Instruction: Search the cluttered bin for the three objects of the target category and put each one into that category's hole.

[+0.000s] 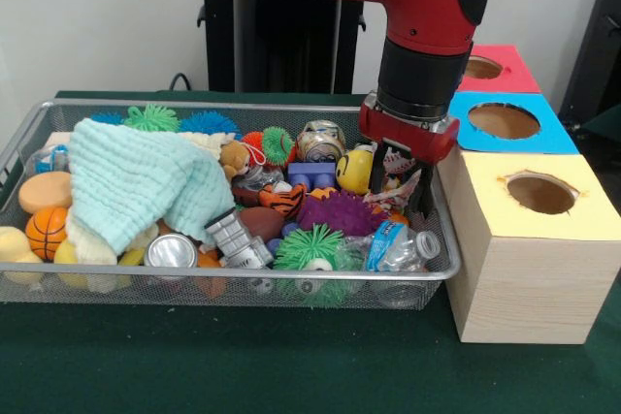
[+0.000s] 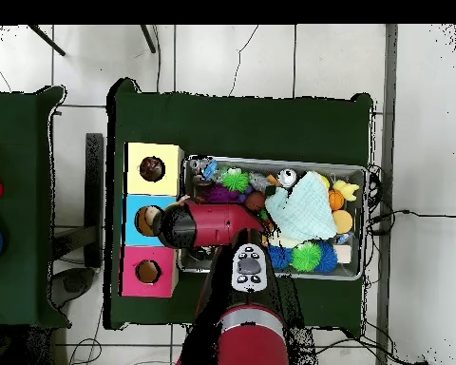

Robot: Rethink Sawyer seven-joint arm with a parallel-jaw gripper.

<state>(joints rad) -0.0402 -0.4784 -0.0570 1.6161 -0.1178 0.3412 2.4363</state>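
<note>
A wire mesh bin [image 1: 19,143] holds a jumble of toys, cans and balls. My gripper [image 1: 400,186] is lowered into the bin's right end, open, with its black fingers [image 1: 424,196] on either side of a crumpled silver and red wrapper [image 1: 403,184]. Close by lie a yellow smiley ball [image 1: 355,170], a crushed plastic bottle [image 1: 403,247] and a purple spiky ball [image 1: 340,210]. Three wooden boxes with holes stand beside the bin: yellow [image 1: 543,191], blue [image 1: 505,121] and red [image 1: 485,68]. In the overhead view my arm [image 2: 208,223] hides the gripper.
A pale green cloth [image 1: 136,181] covers much of the bin's left half. Also in the bin are a silver can [image 1: 172,251], a patterned can [image 1: 320,140], a green spiky ball [image 1: 309,247], a small basketball [image 1: 46,230] and a blue brick [image 1: 310,175]. The yellow box [image 2: 153,168] touches the bin.
</note>
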